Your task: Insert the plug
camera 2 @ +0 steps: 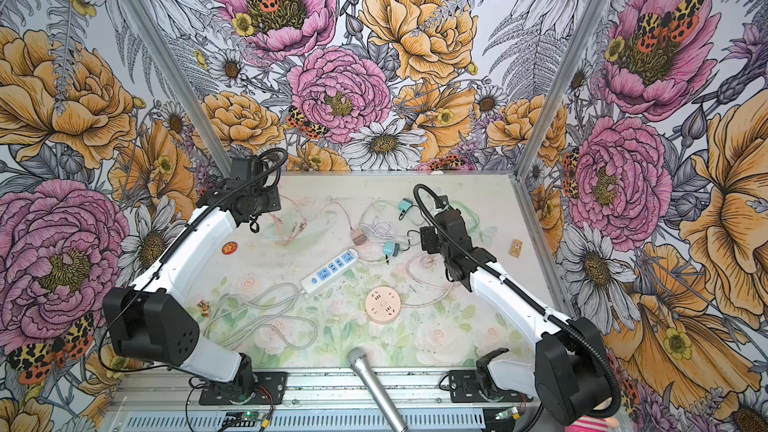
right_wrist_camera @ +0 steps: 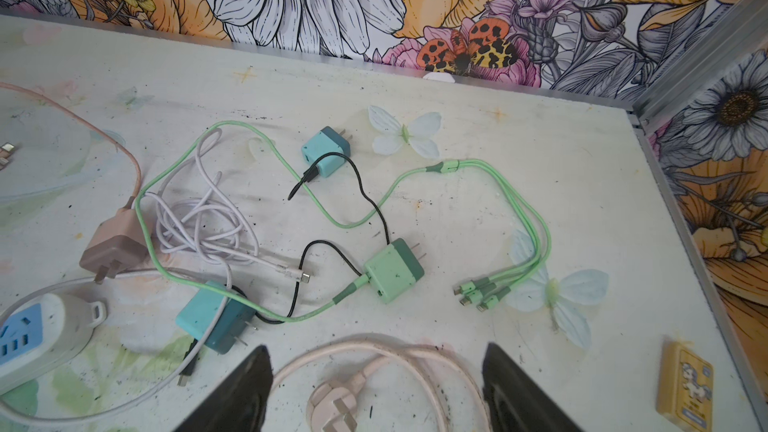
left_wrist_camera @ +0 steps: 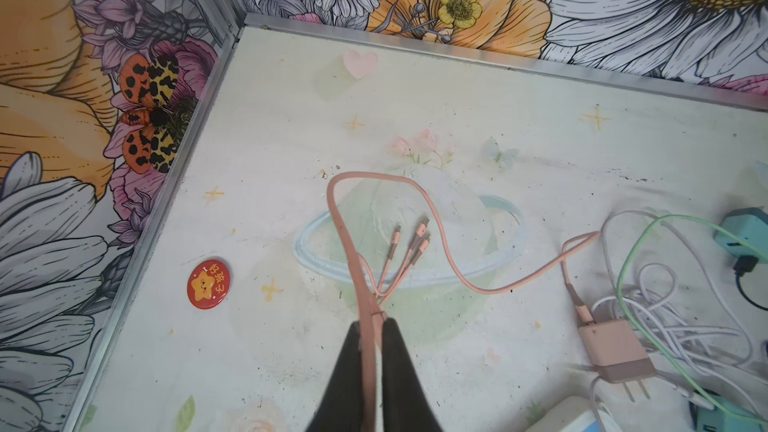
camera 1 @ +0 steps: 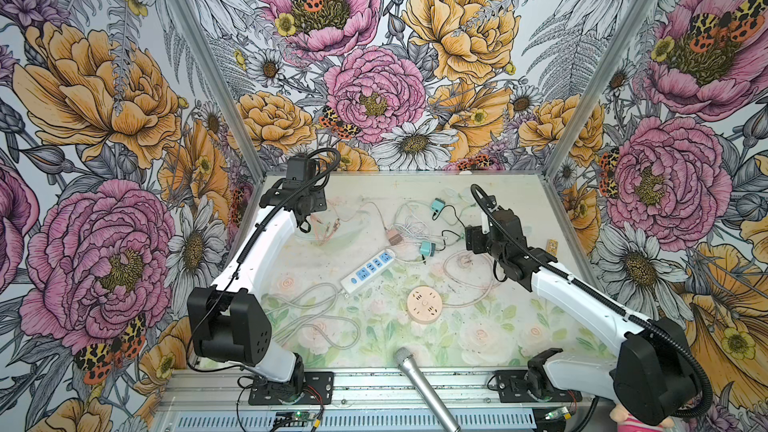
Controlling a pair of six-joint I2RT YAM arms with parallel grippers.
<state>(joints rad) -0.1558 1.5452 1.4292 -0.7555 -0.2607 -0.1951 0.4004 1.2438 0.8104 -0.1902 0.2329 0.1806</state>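
Pastel floral sheeting covers the table, which is strewn with cords. White power strip lies diagonally at the centre. Round pink socket sits nearer and to its right. The right gripper hangs over the right-centre, jaws spread wide and empty. Directly beneath it the pale pink three-pin plug lies unplugged on the table, apart from both sockets, with its cream cord looped around it. The left gripper, at far left, straddles a pink cable with jaws nearly together; whether they pinch it I cannot tell.
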